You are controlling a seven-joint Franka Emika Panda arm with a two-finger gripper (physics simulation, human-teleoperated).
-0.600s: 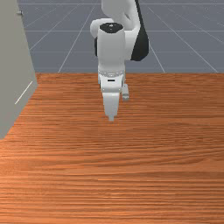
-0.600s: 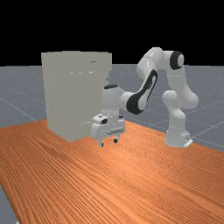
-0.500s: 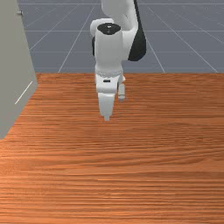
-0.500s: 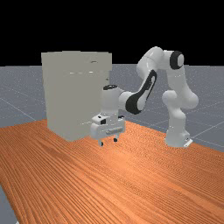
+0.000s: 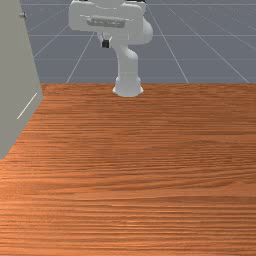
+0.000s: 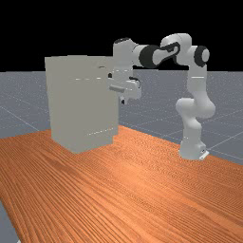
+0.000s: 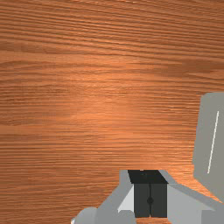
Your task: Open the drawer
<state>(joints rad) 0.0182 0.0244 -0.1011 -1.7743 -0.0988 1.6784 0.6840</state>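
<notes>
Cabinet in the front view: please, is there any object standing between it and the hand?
Nothing visible stands between the hand and the cabinet; the front view shows a gap there. The drawer's front and handle I cannot make out for certain, so I cannot tell about the last stretch.

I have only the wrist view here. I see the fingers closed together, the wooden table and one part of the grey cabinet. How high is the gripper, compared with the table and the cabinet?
Observer: In the far view, the gripper hangs well above the table, with its tips lower than the top of the cabinet.
Operator: Thank you. I see the pale line on the cabinet, but is there also some knob to pull?
Observer: The front view shows a small knob-like part sticking out from the cabinet, higher up than the pale line. I cannot tell if it belongs to the drawer.
</notes>
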